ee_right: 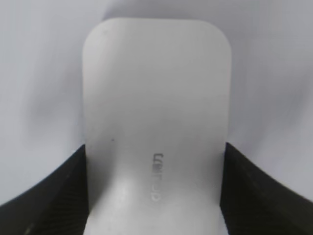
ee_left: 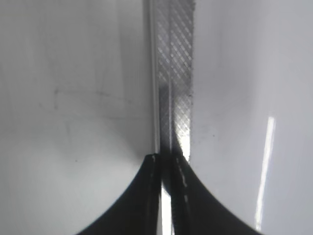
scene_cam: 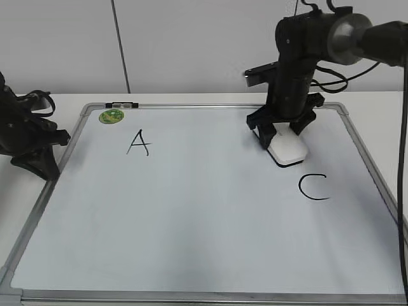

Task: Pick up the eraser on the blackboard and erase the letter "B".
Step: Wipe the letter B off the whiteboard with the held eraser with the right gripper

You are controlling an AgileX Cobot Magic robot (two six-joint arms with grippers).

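The eraser is a white oblong block lying on the blackboard, toward its back right and just above the black "C". My right gripper is shut on the eraser, with one finger against each long side. In the right wrist view the eraser fills the space between the fingers of the right gripper, with pale board around it. No letter "B" shows anywhere. My left gripper is shut and empty at the board's left edge, over the metal frame, as the left wrist view shows.
A black "A" is at the board's back left. A round green magnet sits near the back left corner, and a small black and white object lies on the frame behind it. A white wall rises behind the table.
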